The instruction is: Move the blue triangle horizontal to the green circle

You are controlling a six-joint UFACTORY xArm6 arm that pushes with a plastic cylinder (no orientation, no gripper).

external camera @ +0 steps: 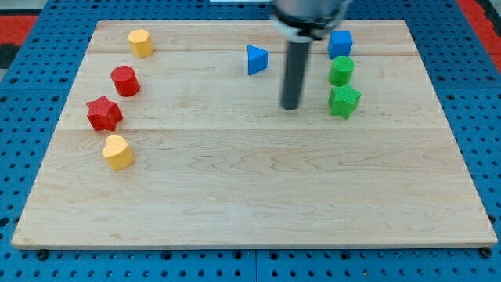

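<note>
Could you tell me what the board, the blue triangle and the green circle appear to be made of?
The board looks like pale, matte wood: grain lines and plank seams run across it. The blue triangle and green circle look like moulded or printed plastic, uniformly coloured with a dull sheen, though that is only a guess. My tip stands between them, nearer the view's bottom, touching neither.

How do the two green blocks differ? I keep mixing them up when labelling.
The green round cylinder block has a smooth curved side; the green star-shaped block has pointed edges. The cylinder sits nearer the view's top, just under the blue cube; the star sits below it. Both are the same green, right of my tip.
</note>
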